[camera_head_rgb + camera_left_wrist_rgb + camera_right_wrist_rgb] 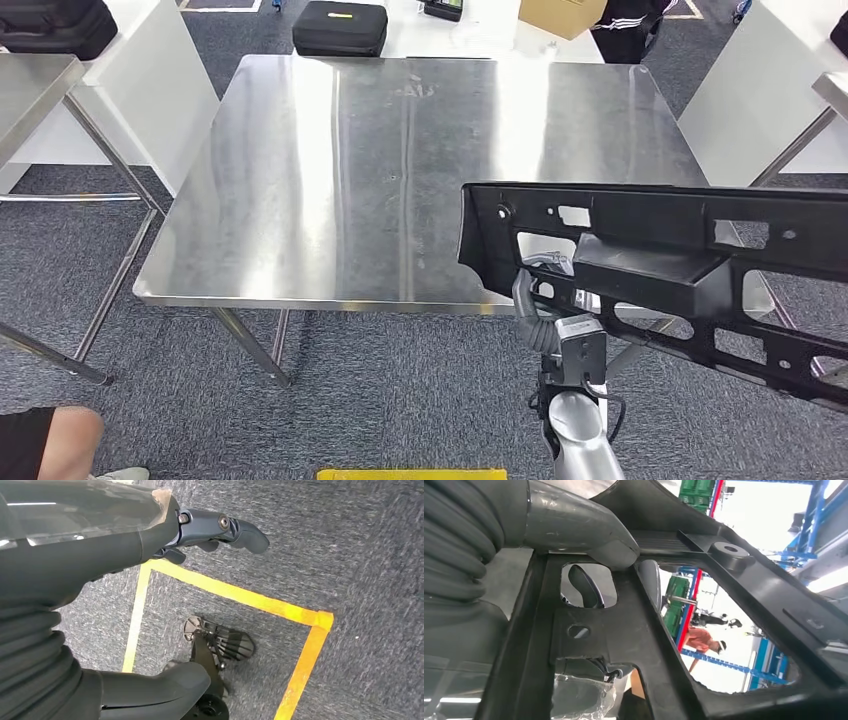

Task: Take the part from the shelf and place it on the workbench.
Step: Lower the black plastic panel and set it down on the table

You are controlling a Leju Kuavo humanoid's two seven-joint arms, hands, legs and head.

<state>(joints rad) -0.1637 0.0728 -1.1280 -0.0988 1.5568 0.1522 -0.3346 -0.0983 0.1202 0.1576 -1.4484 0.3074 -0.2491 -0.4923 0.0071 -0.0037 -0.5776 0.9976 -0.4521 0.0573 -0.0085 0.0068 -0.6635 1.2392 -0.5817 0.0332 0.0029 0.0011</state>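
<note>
A: Part (660, 262) looks like a long black plastic frame, full of cut-outs. Stiff and probably light, but it'll lever hard from an end grip.

B: Right hand (545, 290) grips it near one end, thumb (579, 527) over a rail beside a cut-out. Most of the frame extends sideways away from the hand, above the workbench (330, 180) near edge.

A: Left hand (210, 532)?

B: Hanging, holding nothing, fingers loose.

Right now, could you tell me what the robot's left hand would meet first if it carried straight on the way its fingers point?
Probably the grey carpet floor. In the left wrist view, the left hand holds nothing and points out over carpet beyond the yellow floor tape; nothing else shows in that line, though depth is unclear.
</note>
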